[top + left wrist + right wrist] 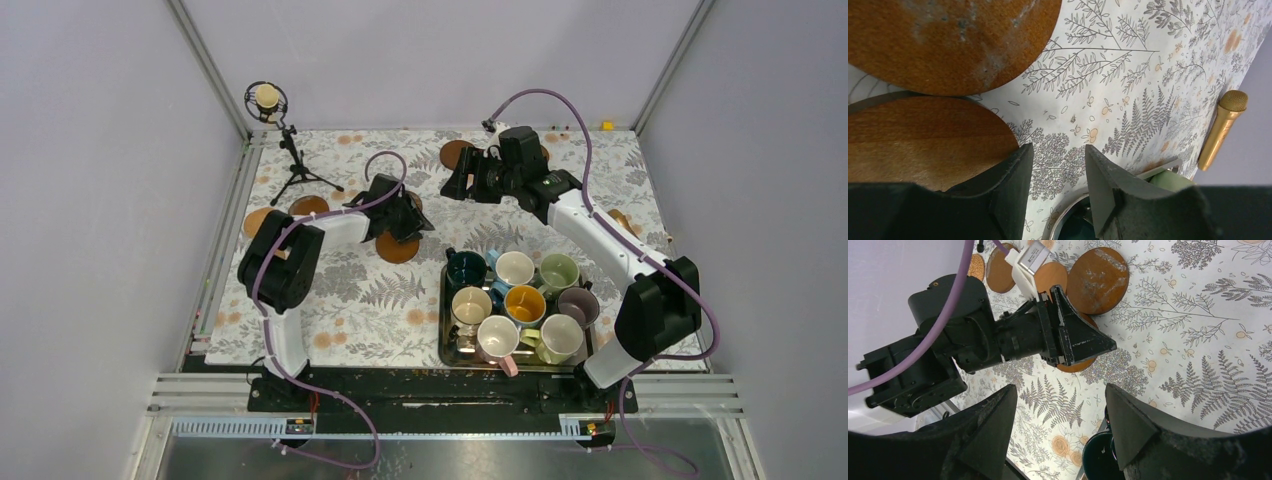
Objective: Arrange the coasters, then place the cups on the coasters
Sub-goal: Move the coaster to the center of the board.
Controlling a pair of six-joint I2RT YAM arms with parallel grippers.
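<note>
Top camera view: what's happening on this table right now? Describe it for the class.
Two robot arms are laying out coasters on the patterned cloth. The left claw hangs low and open beside two coasters near mid-table, gripping nothing. The right claw, also open and empty, reaches over the far side by another coaster. All the mugs sit in the steel tray; none is on a coaster yet.

coasters [948, 45]: rusty brown | tablecloth [1108, 65]: white, grey ferns, orange flowers | cable [967, 260]: purple | microphone [1220, 130]: gold
</note>
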